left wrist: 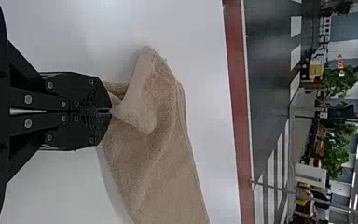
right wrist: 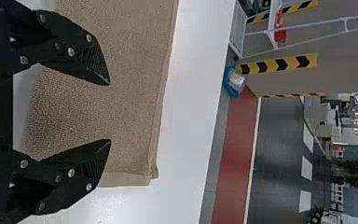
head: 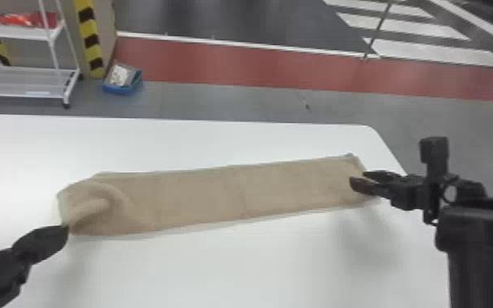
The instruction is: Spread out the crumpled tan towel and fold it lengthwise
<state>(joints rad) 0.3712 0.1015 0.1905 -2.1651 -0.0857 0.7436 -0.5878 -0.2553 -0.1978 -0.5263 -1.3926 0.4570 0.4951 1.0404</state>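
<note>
The tan towel (head: 233, 192) lies as a long, narrow folded strip across the white table, its left end raised and wrinkled. At that end's near corner is my left gripper (head: 68, 230). The left wrist view has the left gripper (left wrist: 111, 111) shut on a pinched bit of the towel (left wrist: 163, 172), a flap of cloth curling beside the fingertips. My right gripper (head: 357, 180) is over the strip's right end. In the right wrist view the right gripper (right wrist: 109, 112) stands open above the flat towel (right wrist: 135, 84), nothing between its fingers.
The white table (head: 217, 270) extends in front of and behind the towel, with its rounded far right corner near the right arm. Beyond it on the floor are a white wheeled rack (head: 32, 82) and a blue bin (head: 122, 87).
</note>
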